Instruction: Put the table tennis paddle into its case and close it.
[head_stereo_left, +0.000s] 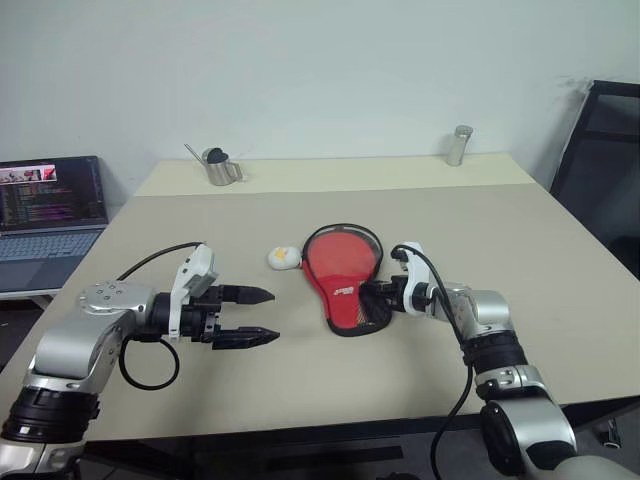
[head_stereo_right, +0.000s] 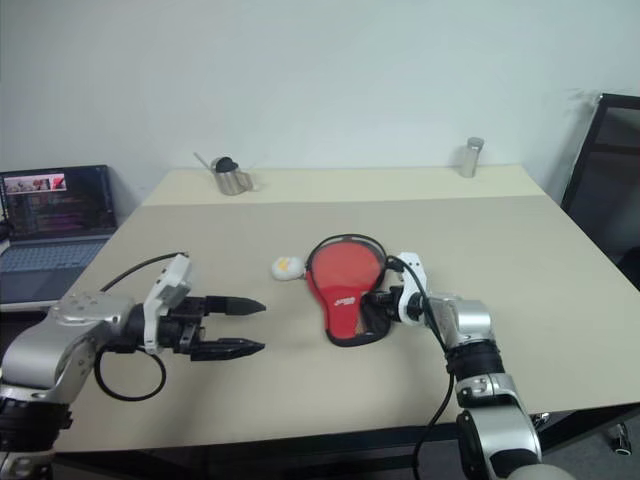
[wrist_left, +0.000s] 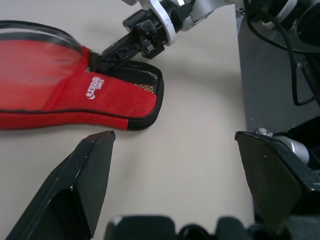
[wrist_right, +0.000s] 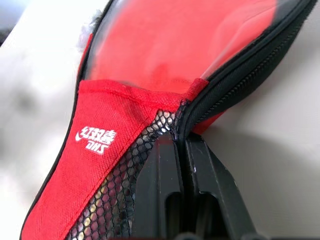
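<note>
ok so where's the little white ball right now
The white ball lies on the table near its middle, just left of the red case, apart from both hands and ahead of the open left hand.

Looking like an office or small robotics lab. Sitting on a side desk at far left: open laptop (head_stereo_left: 45, 215) showing code on screen. Filling the middle: wide beige table (head_stereo_left: 560, 300), bare plain white wall (head_stereo_left: 330, 70) rising behind. Standing at the table's far edge: small metal pitcher (head_stereo_left: 220, 168) and steel cylinder (head_stereo_left: 459, 146). Showing at right edge: black chair frame (head_stereo_left: 603, 160).
</note>
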